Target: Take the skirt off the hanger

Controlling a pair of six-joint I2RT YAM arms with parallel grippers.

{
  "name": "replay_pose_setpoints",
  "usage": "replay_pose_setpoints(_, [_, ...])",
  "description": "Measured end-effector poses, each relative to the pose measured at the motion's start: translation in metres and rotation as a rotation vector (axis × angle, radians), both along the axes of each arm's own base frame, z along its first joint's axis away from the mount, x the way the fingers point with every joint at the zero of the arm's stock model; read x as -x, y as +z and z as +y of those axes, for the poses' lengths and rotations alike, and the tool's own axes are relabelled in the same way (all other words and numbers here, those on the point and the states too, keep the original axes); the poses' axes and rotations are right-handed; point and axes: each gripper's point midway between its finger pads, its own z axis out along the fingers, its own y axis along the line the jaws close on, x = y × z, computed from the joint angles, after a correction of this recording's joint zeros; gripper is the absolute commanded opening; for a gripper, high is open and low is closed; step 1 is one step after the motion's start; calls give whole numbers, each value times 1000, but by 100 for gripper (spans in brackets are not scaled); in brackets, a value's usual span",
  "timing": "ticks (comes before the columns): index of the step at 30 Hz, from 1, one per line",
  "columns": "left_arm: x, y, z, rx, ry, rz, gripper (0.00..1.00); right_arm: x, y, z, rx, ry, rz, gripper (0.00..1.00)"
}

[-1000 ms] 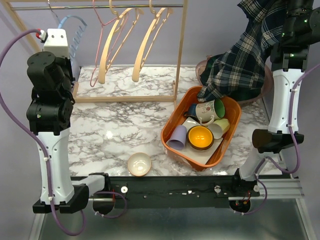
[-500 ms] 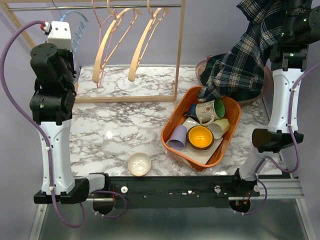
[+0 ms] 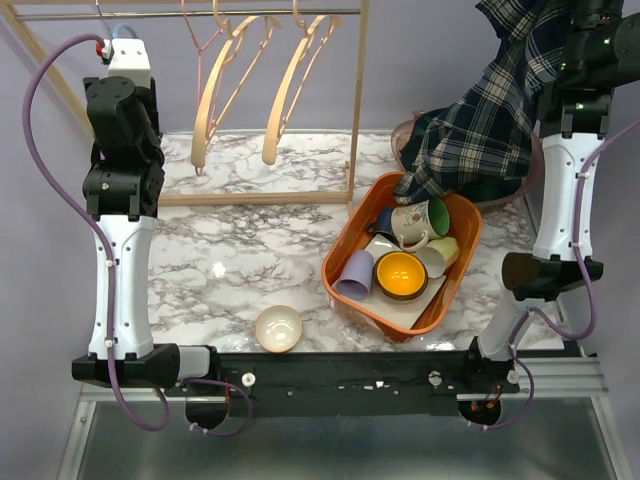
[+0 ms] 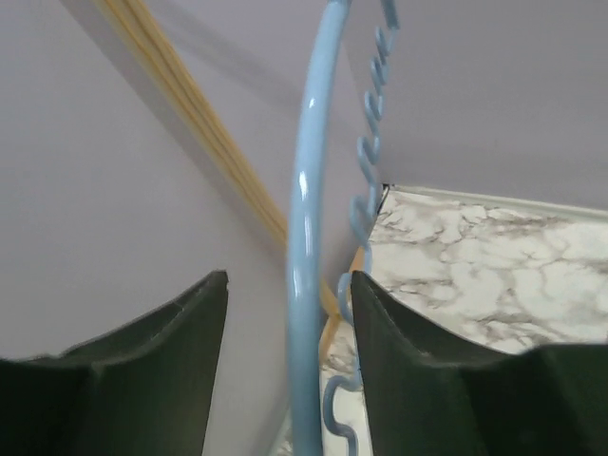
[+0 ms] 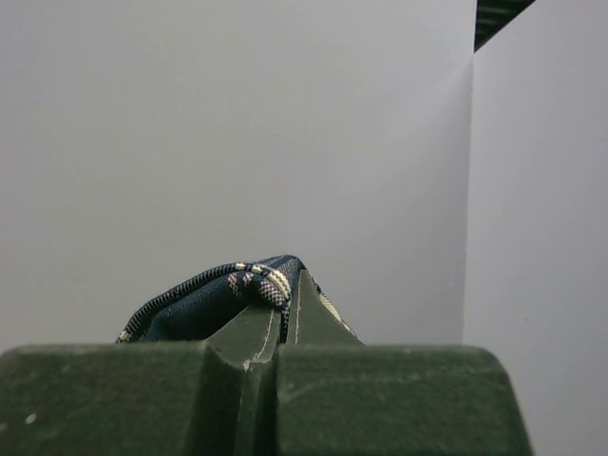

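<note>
Stretching farther back than a second ago, the left arm [image 3: 122, 200] is now reaching up to the back-left corner of the rack [image 3: 357, 110], and the left gripper [image 4: 288, 304], which was nearly closed then, is spreading its fingers. In the left wrist view they are standing apart on either side of the blue hanger [image 4: 306, 218], with the wire passing through the gap and neither finger pressing on it. The hanger is showing bare wire and a wavy lower bar, with no cloth on it. The two wooden hangers [image 3: 225, 95] on the rail have also swung a little. On the far right, the right gripper [image 5: 285, 309] is pinching a fold of the plaid skirt [image 3: 490, 120] between fully closed fingers and holding it high. The rest of the cloth is draping down in loose folds, with its lower end lying at the far corner of the orange bin [image 3: 342, 262] of cups. The skirt is well apart from the blue hanger, so it looks to be already off, and the left gripper seems to be letting the hanger go. The skirt is looking light, soft and limp. It will sag and fold wherever it is not held, so a pinch on a bunched edge or the waistband, like the present one, should carry it. A trailing hem could catch on the cups when it is lowered.
</note>
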Motion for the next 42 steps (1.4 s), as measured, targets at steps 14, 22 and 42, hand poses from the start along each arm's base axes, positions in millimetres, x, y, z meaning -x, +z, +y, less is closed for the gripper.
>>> replay_pose_setpoints(14, [8,-7,-13,115,-51,-149,99,-33,-2,-20,91,-110,-289,1])
replay_pose_setpoints(22, [41,-7,-11,161,-44,-308,99,-50,-40,-22,125,-79,-187,1])
replay_pose_setpoints(42, [82,-81,-7,250,19,-334,99,-172,-468,-18,-330,75,998,12])
